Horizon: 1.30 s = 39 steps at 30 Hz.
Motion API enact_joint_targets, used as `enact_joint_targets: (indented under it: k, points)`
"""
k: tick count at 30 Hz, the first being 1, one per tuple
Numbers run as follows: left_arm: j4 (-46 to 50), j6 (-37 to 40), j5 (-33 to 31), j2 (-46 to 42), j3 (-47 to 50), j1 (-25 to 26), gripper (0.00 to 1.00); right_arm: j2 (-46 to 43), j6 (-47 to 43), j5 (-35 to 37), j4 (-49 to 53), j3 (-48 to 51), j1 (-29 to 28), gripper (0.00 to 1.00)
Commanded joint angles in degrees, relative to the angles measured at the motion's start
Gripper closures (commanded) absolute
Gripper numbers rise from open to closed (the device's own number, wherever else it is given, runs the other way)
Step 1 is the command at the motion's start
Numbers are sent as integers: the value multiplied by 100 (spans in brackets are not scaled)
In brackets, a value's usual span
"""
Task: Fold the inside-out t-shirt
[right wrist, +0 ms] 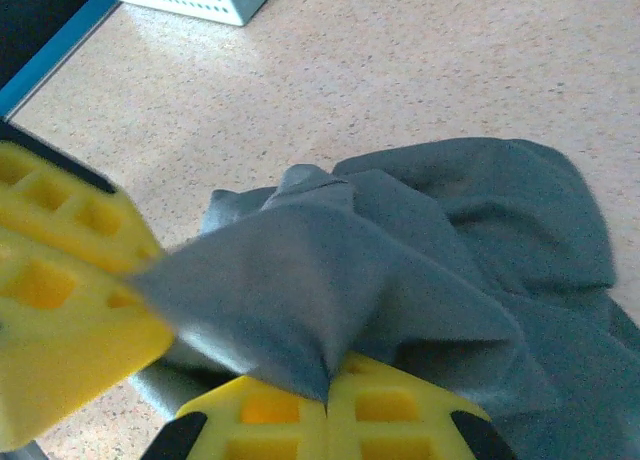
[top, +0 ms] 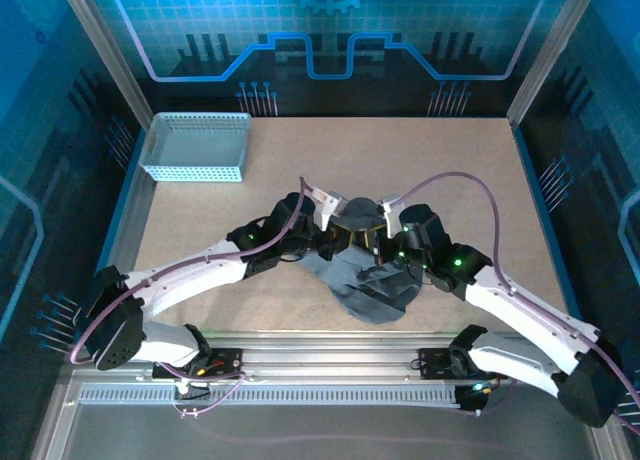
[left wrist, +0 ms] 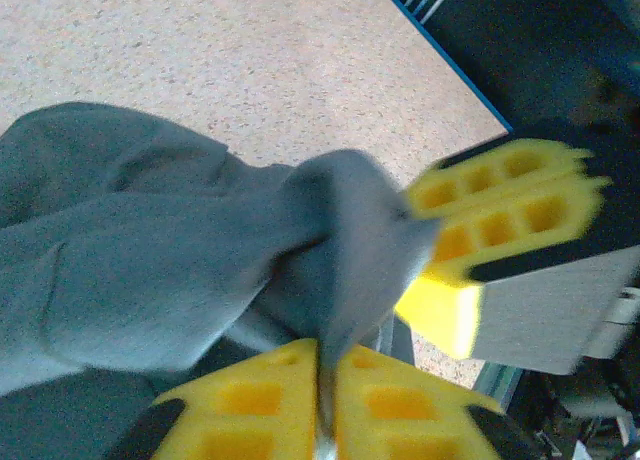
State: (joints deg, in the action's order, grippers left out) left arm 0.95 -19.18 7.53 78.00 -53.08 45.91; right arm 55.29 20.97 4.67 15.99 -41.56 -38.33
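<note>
**Shirt** (top: 378, 288): dark grey, plain. It is lying bunched in a loose heap at the near middle of the table (top: 450, 170), between the two arms. Two peaks of cloth are rising from the heap, one to each gripper. The rest is sagging in soft folds onto the board. Sleeves and collar cannot be told apart in the bundle.

**Left gripper** (left wrist: 322, 368): reaching in from the left. The jaws are standing almost together and pinching a ridge of shirt cloth between the yellow pads (left wrist: 400, 405). The cloth is running out from the pinch across the left wrist view.

**Right gripper** (right wrist: 327, 382): reaching in from the right. The jaws are pressing together on a pointed fold of the shirt, which is pulling up into a tent shape. In the left wrist view its fingers are showing blurred, just beside the left gripper's fold. The two grippers are working close together above the heap.

**Basket** (top: 195, 146): light blue mesh. It is sitting upright at the far left corner of the table, well apart from the shirt.

**Table**: speckled beige board, bare around the shirt.
</note>
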Motion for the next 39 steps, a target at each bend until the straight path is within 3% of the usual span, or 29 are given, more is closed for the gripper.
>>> enact_joint_targets:
  k: [1,4,8,14,18,21,25,27,29,32,34,35,39]
  points:
    - [214,27,-322,-72,20,-129,72,-435,-49,682,864,-250,-26,100]
    - [258,-29,-503,-192,126,-255,59,-832,19,981,1398,-278,89,100]
    - [414,-173,-601,-144,141,-501,50,-1341,107,605,1732,-256,270,100]
    - [1323,-337,-1163,688,-395,-860,33,-1641,318,579,2353,-349,308,100]
    - [1338,-631,-925,1308,-527,-1203,22,-1682,699,1372,3030,-453,326,100]
    - [1272,-744,-689,1751,-682,-1302,15,-1595,1490,2038,3667,-394,371,100]
    - [1127,-839,-237,2260,-932,-1301,12,-1291,2142,1683,3592,214,414,100]
    - [994,-872,42,2436,-976,-1289,17,-1096,2310,1578,3487,386,436,100]
    - [836,-910,297,2534,-970,-1295,29,-999,2326,1522,3353,421,490,100]
    - [724,-927,569,2590,-1047,-1293,63,-957,2091,1400,3153,264,661,100]
    - [861,-844,480,2511,-1190,-1306,89,-896,1673,1134,3029,-9,870,100]
    - [957,-792,372,2447,-1276,-1321,98,-858,1424,879,2959,-189,1013,100]
    - [1546,-439,-405,1933,-1955,-1688,100,-658,59,-958,2842,-1840,1432,100]
